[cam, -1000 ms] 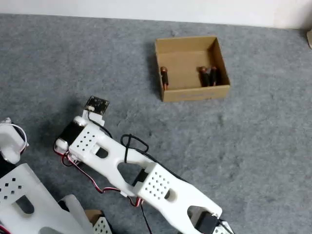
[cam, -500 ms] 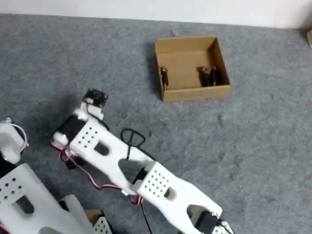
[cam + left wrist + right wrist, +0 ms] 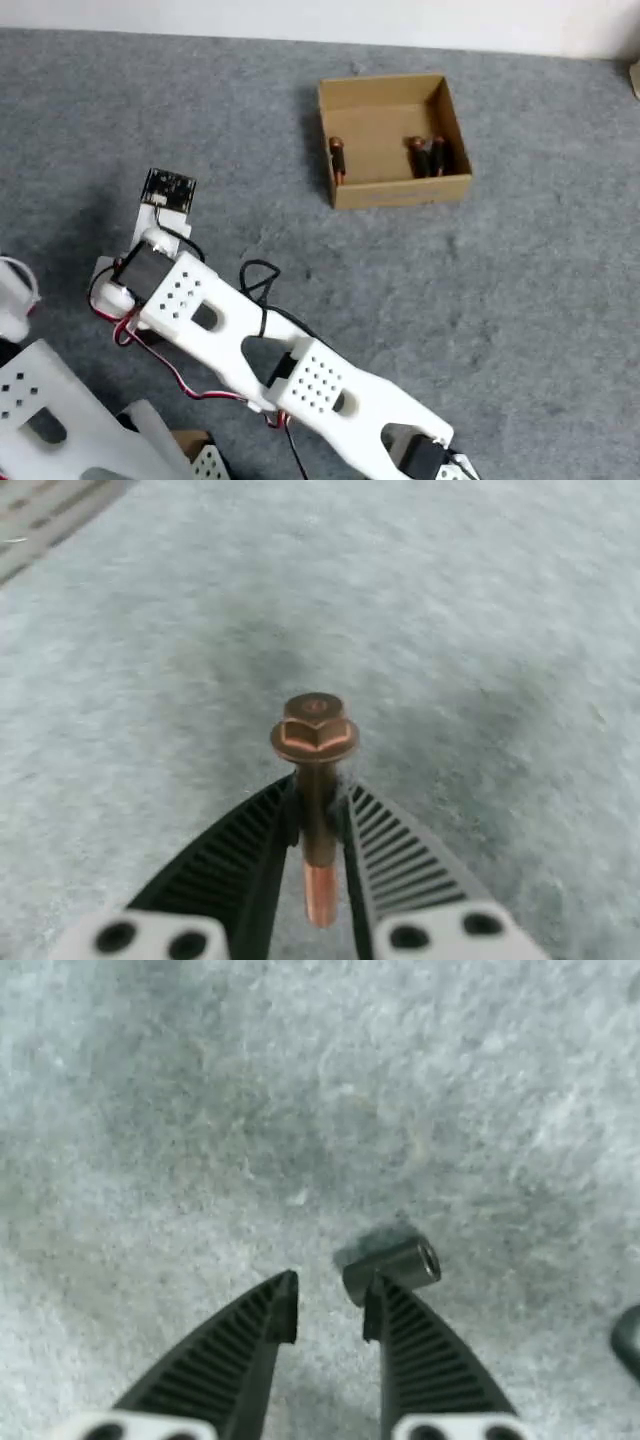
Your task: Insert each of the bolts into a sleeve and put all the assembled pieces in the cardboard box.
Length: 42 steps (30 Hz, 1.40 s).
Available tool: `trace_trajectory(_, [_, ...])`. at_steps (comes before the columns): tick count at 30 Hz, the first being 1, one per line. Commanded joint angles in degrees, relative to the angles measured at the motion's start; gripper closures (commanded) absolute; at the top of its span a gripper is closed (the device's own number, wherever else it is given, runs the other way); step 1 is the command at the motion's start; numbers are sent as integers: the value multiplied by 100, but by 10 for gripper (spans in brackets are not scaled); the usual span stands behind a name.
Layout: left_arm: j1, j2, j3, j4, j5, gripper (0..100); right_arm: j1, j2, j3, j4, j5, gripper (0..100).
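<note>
Copper bolt (image 3: 314, 735) sat pinched in my left pincer (image 3: 320, 795), but my right pincer (image 3: 330, 1305), spread with the sleeve (image 3: 395, 1268) on the cloth below, risked knocking it rolling on coming down.

Copper-coloured metal hex bolt (image 3: 316, 738) gleams; dark cylindrical metal sleeve (image 3: 397, 1267) is duller, brown cardboard box (image 3: 400, 192) matt, grey cloth worktop (image 3: 520, 300) rough.

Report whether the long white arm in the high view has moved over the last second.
Yes: the arm swung its wrist leftward, away from the cardboard box.
</note>
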Motion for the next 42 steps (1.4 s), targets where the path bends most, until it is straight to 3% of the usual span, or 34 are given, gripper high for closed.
trace_trajectory(1, [-330,-233,-532,26,53,995,-295,-57,110,110,70,883])
trace_trajectory(10, [-558,-1437,-435,202,53,995,-259,-75,620,110,-246,878])
trace_trajectory(18, [-611,-1640,-382,290,26,995,-259,-66,629,110,-246,878])
trace_trajectory(24, [-1209,-2009,-884,800,9,995,-330,-66,1218,-101,-457,876])
trace_trajectory(33, [-1015,-2378,-646,765,18,995,-409,-66,1657,-84,-1248,644])
trace_trajectory(42, [-989,-2378,-646,774,35,995,-409,-57,1666,-101,-1248,638])
